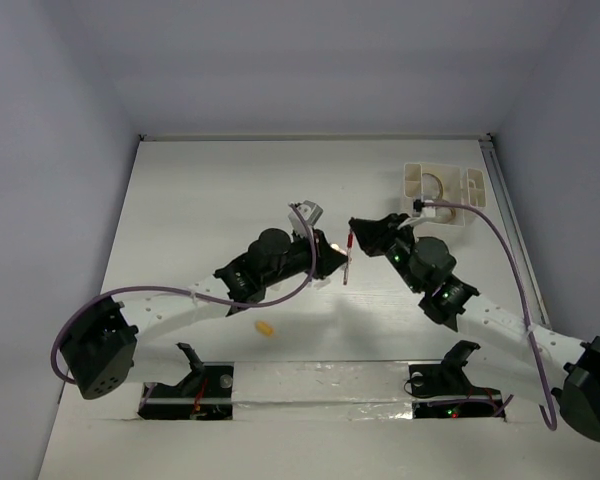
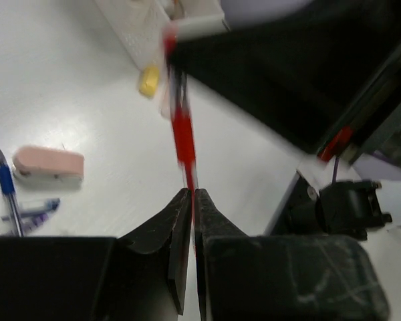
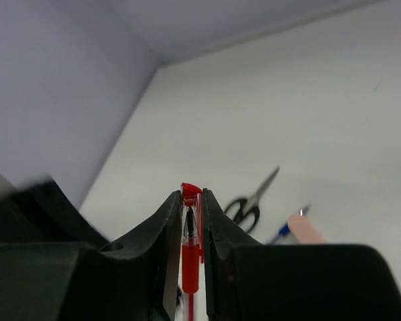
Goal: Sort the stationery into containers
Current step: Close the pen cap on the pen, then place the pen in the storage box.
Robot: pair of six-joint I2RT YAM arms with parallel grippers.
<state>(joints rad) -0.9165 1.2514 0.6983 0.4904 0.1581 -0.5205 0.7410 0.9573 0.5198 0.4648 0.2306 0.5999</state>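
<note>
A red pen (image 1: 348, 258) hangs above the table's middle, gripped at both ends. My left gripper (image 1: 337, 267) is shut on its thin lower part (image 2: 182, 134), with the jaws pinched tight around it (image 2: 192, 194). My right gripper (image 1: 357, 233) is shut on the capped end (image 3: 190, 257), which fills the gap between its fingers (image 3: 190, 195). The white organiser (image 1: 443, 195) stands at the back right with a tape roll inside. A pink eraser (image 2: 48, 164), a blue pen (image 2: 7, 190) and a yellow block (image 2: 148, 80) lie on the table. Small scissors (image 3: 252, 199) lie further off.
A small yellow piece (image 1: 266, 327) lies on the table in front of the left arm. The right arm's lilac cable (image 1: 510, 250) loops beside the organiser. Walls close the table on the left, back and right.
</note>
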